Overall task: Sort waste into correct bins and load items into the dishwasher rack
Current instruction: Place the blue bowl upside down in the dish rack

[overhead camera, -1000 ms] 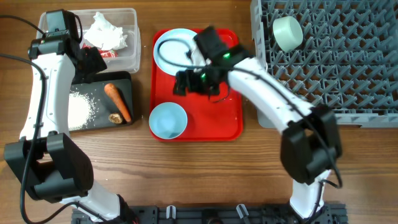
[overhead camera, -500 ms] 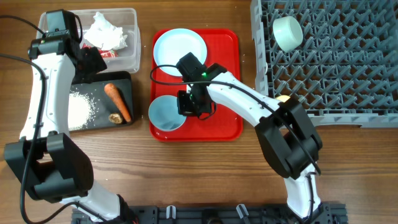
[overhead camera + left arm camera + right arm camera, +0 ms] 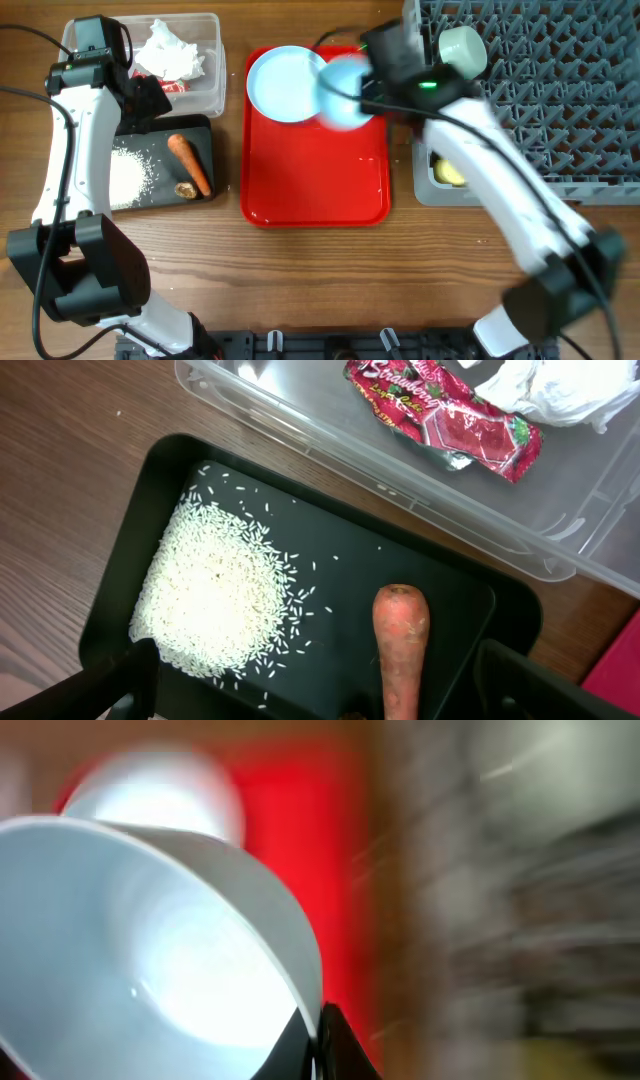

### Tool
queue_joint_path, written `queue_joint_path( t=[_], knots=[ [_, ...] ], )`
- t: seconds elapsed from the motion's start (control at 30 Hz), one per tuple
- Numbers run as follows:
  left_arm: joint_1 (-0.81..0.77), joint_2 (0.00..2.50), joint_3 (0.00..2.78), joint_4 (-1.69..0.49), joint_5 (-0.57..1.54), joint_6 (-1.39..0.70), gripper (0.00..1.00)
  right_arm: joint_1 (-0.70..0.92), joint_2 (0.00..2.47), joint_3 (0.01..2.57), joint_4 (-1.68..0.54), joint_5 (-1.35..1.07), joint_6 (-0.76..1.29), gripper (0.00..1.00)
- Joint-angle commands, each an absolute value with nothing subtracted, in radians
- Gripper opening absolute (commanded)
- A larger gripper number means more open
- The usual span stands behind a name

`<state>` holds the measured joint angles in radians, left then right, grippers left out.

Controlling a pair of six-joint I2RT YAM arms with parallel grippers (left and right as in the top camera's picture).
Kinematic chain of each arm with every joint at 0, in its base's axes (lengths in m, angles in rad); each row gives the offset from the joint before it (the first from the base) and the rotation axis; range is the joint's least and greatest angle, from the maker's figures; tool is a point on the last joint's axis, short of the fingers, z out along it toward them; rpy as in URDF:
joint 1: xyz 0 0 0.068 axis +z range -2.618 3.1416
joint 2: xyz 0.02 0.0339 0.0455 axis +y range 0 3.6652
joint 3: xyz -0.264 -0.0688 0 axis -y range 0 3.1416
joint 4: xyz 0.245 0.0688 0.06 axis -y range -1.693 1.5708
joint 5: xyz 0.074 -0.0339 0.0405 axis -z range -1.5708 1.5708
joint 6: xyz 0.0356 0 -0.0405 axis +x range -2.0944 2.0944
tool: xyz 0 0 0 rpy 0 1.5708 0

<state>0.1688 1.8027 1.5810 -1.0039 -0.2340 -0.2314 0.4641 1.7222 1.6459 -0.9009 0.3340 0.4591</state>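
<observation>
My right gripper (image 3: 362, 88) (image 3: 318, 1020) is shut on the rim of the light blue bowl (image 3: 343, 92) (image 3: 150, 950) and holds it in the air over the red tray's far right corner, beside the grey dishwasher rack (image 3: 540, 100). The arm and bowl are blurred. A light blue plate (image 3: 283, 85) lies on the tray. The pale green bowl (image 3: 463, 52) and a yellow cup (image 3: 450, 172) sit in the rack. My left gripper (image 3: 150, 100) (image 3: 320, 700) hangs open over the black tray (image 3: 160, 150) (image 3: 400, 550), which holds rice (image 3: 215, 595), a carrot (image 3: 400, 650) and a brown scrap (image 3: 185, 189).
The clear tub (image 3: 215, 60) (image 3: 300, 420) behind the black tray holds a crumpled white napkin (image 3: 170, 48) and a red wrapper (image 3: 440, 415). The red tray (image 3: 320, 170) lies mid-table between the bins and the rack. Bare wood runs along the front.
My right gripper closed on the blue bowl at the tray's front left, lifted it and swung it back and to the right, toward the rack. The left arm has not moved.
</observation>
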Motion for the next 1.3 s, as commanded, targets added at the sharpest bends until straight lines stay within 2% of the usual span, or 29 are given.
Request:
queue_joint_path(
  t=[0.0,0.03,0.13,0.23,0.33,0.63,1.0,1.27],
  knots=[
    [0.171,1.782,1.584,-1.003,-0.229,-0.247,1.0,0.398,1.669,1.664,-0.873,1.0,0.325,0.04],
    [0.171,1.782,1.584,-1.003,-0.229,-0.247,1.0,0.362,1.675,1.66,-0.854,1.077,0.275,0.04],
    [0.171,1.782,1.584,-1.003,-0.229,-0.247,1.0,0.27,1.693,1.657,-0.829,1.104,0.183,0.04],
    [0.171,1.782,1.584,-1.003,-0.229,-0.247,1.0,0.145,1.728,1.655,-0.812,1.047,0.023,0.04],
    [0.171,1.782,1.584,-1.003,-0.229,-0.248,1.0,0.093,1.754,1.637,-0.818,0.987,-0.073,0.04],
    [0.171,1.782,1.584,-1.003,-0.229,-0.247,1.0,0.115,1.796,1.625,-0.875,0.983,-0.131,0.04],
    [0.171,1.782,1.584,-1.003,-0.229,-0.247,1.0,0.123,1.951,1.624,-0.836,1.112,-0.183,0.04],
    [0.171,1.782,1.584,-1.003,-0.229,-0.247,1.0,0.235,1.974,1.616,-0.876,1.095,-0.129,0.04]
  ],
)
